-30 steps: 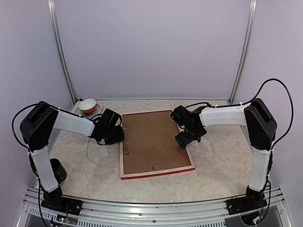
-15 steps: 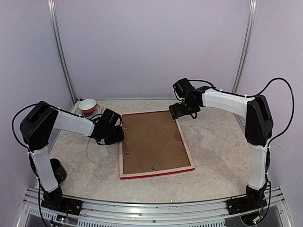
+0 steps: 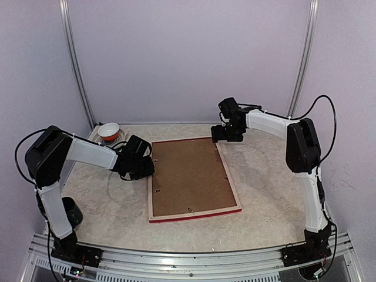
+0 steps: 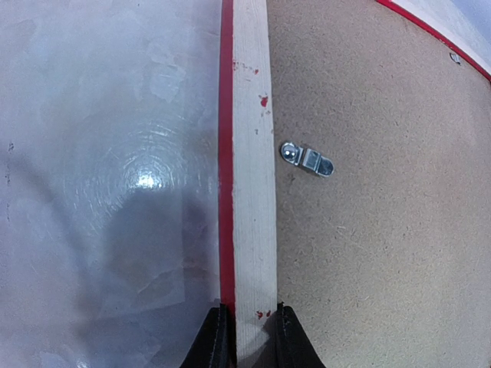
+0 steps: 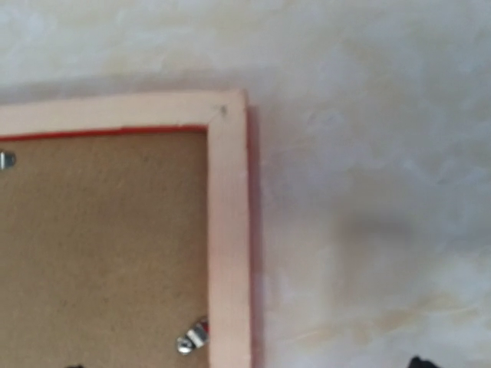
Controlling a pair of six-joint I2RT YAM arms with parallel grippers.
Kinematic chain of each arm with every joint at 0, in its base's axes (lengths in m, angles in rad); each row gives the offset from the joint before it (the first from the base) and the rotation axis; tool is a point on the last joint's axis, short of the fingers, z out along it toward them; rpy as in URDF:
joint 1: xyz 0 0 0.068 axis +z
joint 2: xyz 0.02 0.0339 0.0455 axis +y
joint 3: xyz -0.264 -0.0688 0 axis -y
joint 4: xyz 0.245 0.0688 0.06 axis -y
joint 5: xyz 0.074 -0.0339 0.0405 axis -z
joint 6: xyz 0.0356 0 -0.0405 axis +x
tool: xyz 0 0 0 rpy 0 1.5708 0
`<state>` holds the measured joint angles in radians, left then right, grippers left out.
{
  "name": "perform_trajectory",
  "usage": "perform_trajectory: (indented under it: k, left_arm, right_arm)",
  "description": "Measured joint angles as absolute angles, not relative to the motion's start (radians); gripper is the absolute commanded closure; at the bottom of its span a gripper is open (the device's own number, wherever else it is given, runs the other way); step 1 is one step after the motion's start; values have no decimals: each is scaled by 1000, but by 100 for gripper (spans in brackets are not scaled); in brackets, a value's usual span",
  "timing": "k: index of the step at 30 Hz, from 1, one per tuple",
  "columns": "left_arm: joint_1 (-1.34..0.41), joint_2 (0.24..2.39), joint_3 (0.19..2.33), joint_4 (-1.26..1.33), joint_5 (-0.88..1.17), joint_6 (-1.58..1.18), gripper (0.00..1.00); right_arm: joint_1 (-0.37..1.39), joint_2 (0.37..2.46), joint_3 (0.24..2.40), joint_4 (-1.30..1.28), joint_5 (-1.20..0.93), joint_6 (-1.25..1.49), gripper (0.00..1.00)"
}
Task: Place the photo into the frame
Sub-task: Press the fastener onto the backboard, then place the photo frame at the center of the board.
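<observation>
The left gripper point(image 4: 247, 337) pinched the left rail of the single frame point(image 4: 253, 153), lying back-up mid-table around one brown backing board point(image 3: 188, 173). The right gripper point(image 3: 226, 134) hung above its far right corner, its jaws' spread unclear. One white bowl point(image 3: 108, 130) sat far left on the marbled table point(image 3: 270, 188), pale walls point(image 3: 188, 59) behind.

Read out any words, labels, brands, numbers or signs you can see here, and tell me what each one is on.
None: no view shows any readable text.
The frame lies face down, and its pale wood back is unmarked apart from red paint specks.
The backing board is plain brown.
The metal clip shows no stamp that can be read.
The bowl is too small to show any lettering.
</observation>
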<state>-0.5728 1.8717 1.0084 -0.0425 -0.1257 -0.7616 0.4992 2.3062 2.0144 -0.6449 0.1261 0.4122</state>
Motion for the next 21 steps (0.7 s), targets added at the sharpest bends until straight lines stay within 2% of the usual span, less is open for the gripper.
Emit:
perform_trajectory:
  k: [5,18,21]
  left_arm:
    - [-575,1872,1008,-43,-131,-762,86]
    - [-576,1872,1008,-44,-132,-762,85]
    - [-576,1872,1008,-44,-132,-762,86]
  right_arm:
    - [500,2331,2014,-645,104,425,14]
    - [500,2382,1988,-610,121,437,33]
    - [500,2394,1988,-600,131,438,34]
